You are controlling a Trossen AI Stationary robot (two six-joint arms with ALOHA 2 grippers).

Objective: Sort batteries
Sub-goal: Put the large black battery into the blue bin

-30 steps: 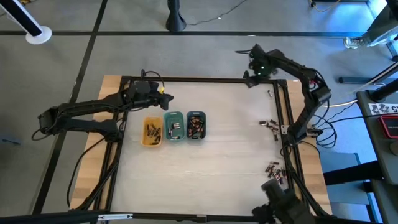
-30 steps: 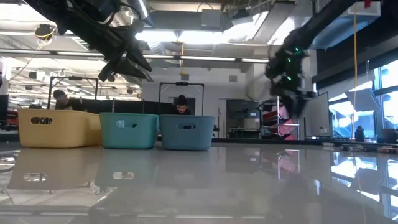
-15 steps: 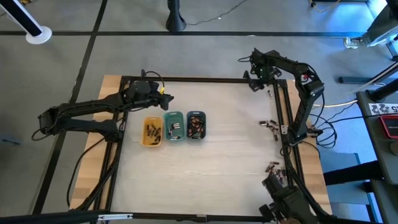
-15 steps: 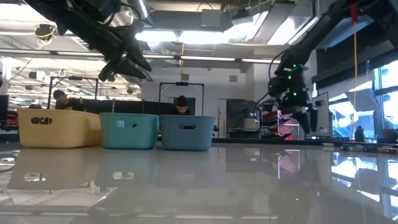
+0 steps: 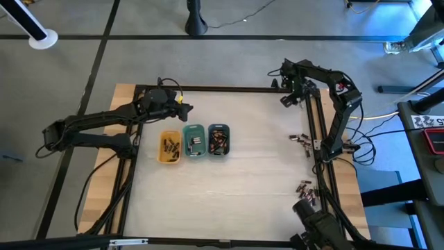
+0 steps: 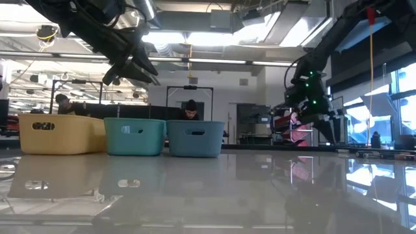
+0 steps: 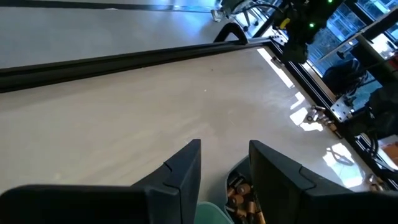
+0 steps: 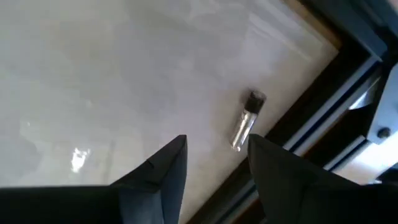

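Note:
Three small trays stand in a row left of the table's middle: yellow [image 5: 169, 146], green [image 5: 195, 140] and grey-blue [image 5: 219, 139], each with batteries inside. My left gripper [image 5: 182, 107] hangs open above the trays' far side, nothing between its fingers [image 7: 225, 158]. My right gripper [image 5: 293, 96] is at the far right corner, pointing steeply down and open [image 8: 214, 155]. One silvery battery with a dark end [image 8: 245, 119] lies flat on the table just beyond its fingertips, beside the black frame rail. Neither gripper touches it.
Loose batteries lie in two clusters along the right rail, one mid-way [image 5: 300, 138] and one nearer the front [image 5: 305, 186]. A black frame rail [image 5: 316, 118] borders the table. People sit in the room beyond the trays [image 6: 189, 109].
My right gripper has come down at the far right corner, shifting slightly toward the table's near and right edges and tipping to point more steeply down. Its fingers have kept the same gap. The left arm and the trays have stayed still.

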